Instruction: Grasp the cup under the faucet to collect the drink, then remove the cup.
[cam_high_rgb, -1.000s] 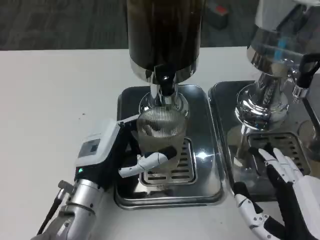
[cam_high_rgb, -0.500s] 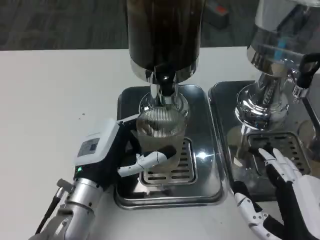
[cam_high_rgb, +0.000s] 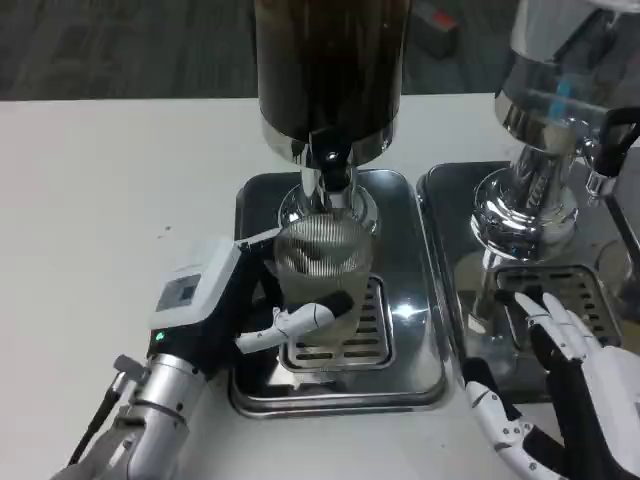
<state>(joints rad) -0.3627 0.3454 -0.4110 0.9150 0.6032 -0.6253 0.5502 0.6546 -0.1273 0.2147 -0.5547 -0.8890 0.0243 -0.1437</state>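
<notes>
Our left hand (cam_high_rgb: 235, 315) wraps its fingers (cam_high_rgb: 300, 322) around the ribbed cup (cam_high_rgb: 322, 262), which stands on the drip tray (cam_high_rgb: 262, 200) directly under the faucet (cam_high_rgb: 331, 168). Bare surface (cam_high_rgb: 110, 190) lies open to their left. Our right hand (cam_high_rgb: 565, 385), fingers spread and holding nothing, rests before a second dispenser (cam_high_rgb: 545, 150).

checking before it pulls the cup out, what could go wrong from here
The left hand grips the ribbed clear cup low, fingers curled round its base; the cup could slip or tip on lifting. The cup's rim sits close under the faucet, so raising it straight may knock the spout. The right hand lies open over the neighbouring drip tray, near that dispenser's base.
</notes>
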